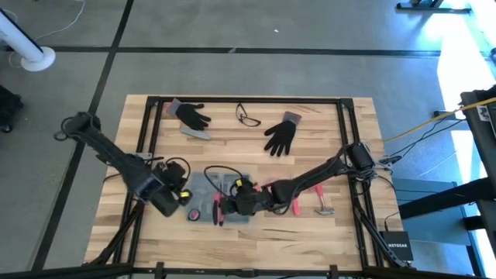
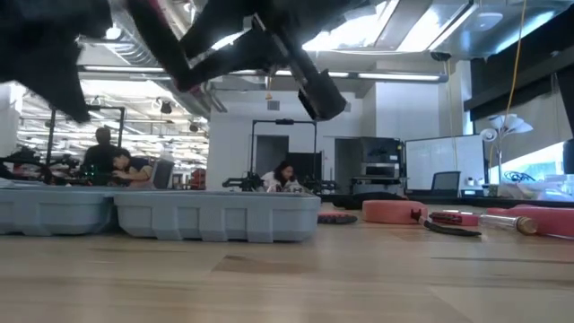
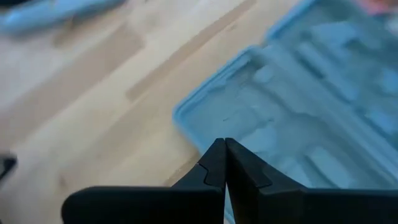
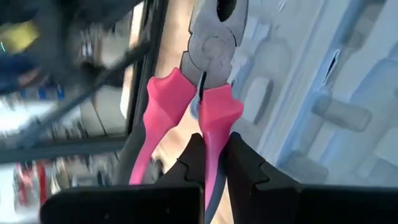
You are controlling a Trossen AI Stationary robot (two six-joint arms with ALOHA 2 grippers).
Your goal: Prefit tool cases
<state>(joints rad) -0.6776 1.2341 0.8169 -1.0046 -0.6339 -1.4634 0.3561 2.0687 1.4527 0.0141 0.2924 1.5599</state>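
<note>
One flat blue-grey plastic tool case (image 1: pixel 211 188), rounded at the corners with moulded recesses inside, lies open on the pale wood-plank tabletop (image 1: pixel 256 232) between the two arms. The right tool (image 4: pixel 211 155) is clenched on one pink rubbery handle of steel-jawed pliers (image 4: pixel 208 56) above the case. The left tool (image 3: pixel 224 163), clenched on nothing, hovers at the case's corner. Two black gloves (image 1: pixel 280 136) and one pair of glasses (image 1: pixel 247 117) lie well apart.

Both end effectors over tool case (image 1: pixel 208 186); gloves (image 1: pixel 280 136) beyond.
</note>
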